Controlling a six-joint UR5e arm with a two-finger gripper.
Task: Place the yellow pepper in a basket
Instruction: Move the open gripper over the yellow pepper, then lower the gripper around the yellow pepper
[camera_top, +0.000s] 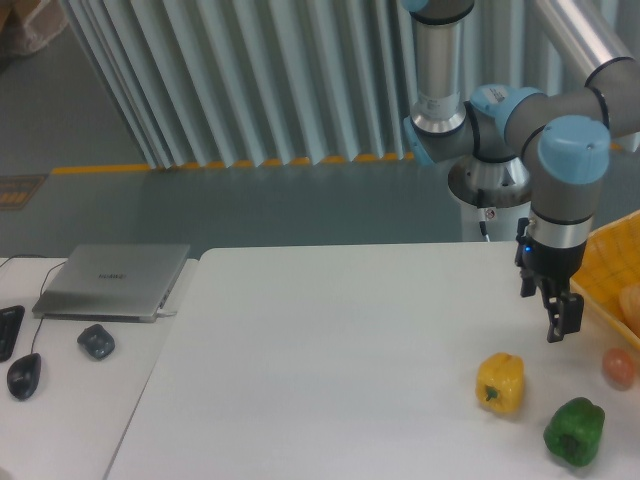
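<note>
your gripper (558, 330) hangs above the white table (330, 360), up and to the right of the yellow pepper (500, 382), holding nothing; how far its fingers are parted cannot be told from this angle. the pepper sits on the table near a green pepper (574, 431). the basket (606, 270) lies at the right edge.

Yellow pepper (500, 382) left of basket (606, 275).

A single fixed camera looks down from the front across the white table (330, 340); the gripper (558, 325) hangs at right, its fingers pointing toward the lens's lower edge.
</note>
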